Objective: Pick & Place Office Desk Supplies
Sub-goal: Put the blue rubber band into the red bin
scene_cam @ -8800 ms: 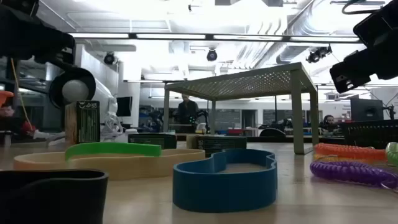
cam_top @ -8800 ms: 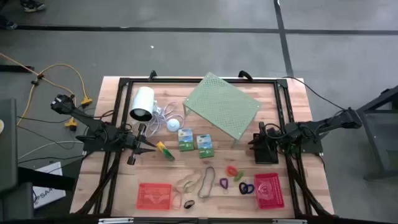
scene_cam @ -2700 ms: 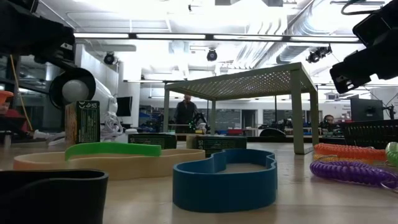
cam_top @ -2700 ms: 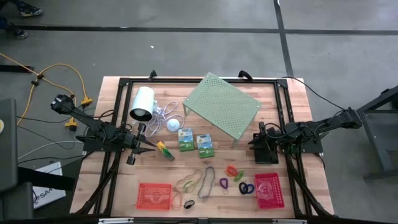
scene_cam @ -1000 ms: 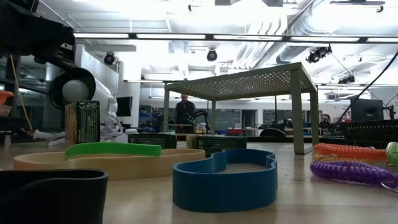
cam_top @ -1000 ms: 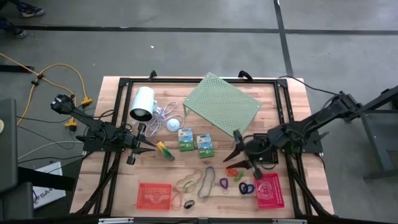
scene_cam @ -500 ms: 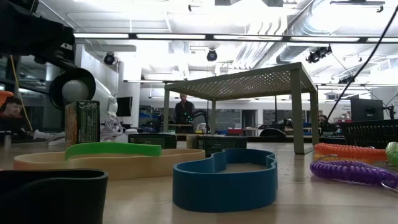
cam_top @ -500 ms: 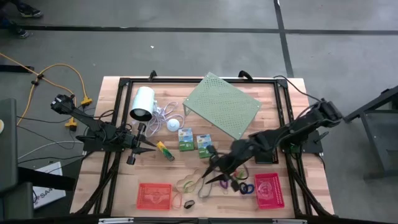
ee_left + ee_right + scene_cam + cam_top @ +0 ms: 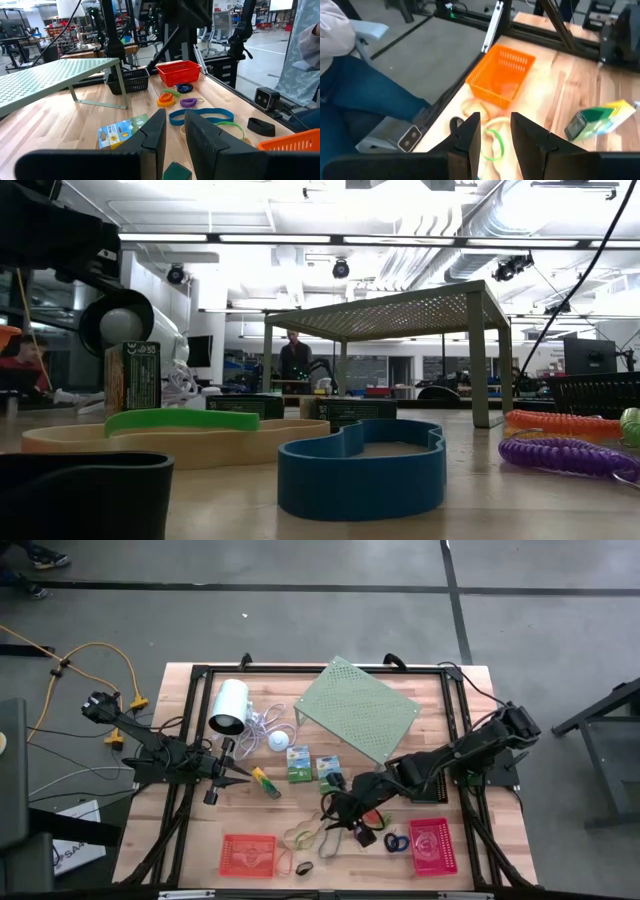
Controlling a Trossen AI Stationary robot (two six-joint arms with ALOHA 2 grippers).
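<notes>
Tan and green rubber loops lie flat beneath the right gripper, its jaws parted, empty.

From above, the right arm stretches from the right edge down toward the lower middle of the frame, its right gripper over the rubber-band loops, just below the two green-white boxes. The left gripper sits at middle left, close beside the yellow-green box. Along the bottom, a red mesh basket lies lower left and a pink mesh basket lower right, with the pale green perforated shelf at upper centre.
</notes>
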